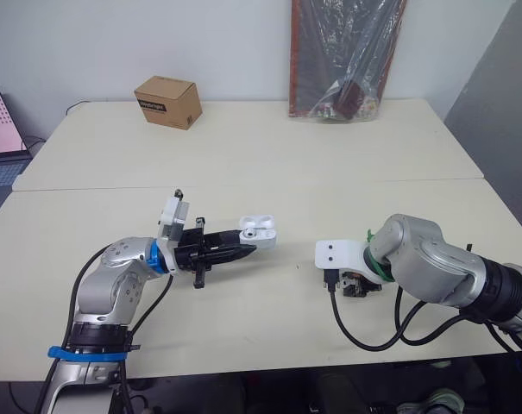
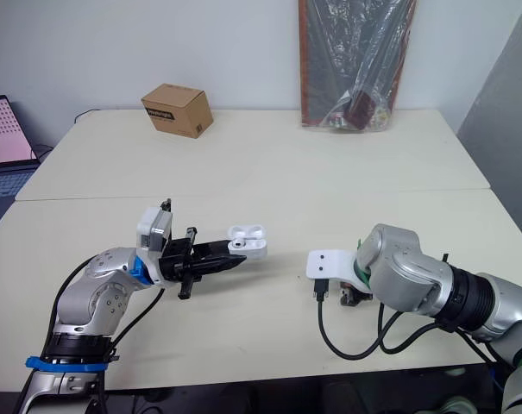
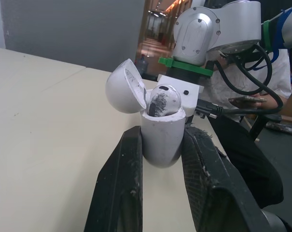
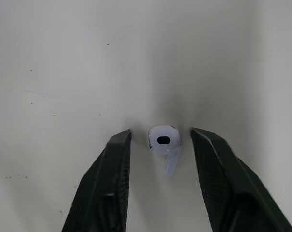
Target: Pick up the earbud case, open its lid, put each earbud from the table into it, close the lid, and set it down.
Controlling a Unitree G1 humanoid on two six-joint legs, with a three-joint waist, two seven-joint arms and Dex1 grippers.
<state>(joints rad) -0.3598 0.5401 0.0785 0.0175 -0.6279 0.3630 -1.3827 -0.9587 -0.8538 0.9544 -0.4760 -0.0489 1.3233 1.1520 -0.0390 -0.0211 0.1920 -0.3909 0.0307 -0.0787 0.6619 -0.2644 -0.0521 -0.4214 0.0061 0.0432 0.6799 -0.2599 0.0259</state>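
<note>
The left gripper [image 1: 243, 251] clamps the white earbud case [image 3: 161, 137] by its rounded body, holding it over the table [image 1: 243, 155] near the middle. The lid [image 3: 125, 87] is hinged open and tipped back, its inside scuffed grey. 1 white earbud [image 3: 160, 100] sits in the case, its dome smudged dark. The right gripper [image 4: 160, 130] points down at the table with its 2 black fingers [image 4: 107, 183] partly open. The other earbud [image 4: 163, 140] lies on the surface between them, touching neither.
</note>
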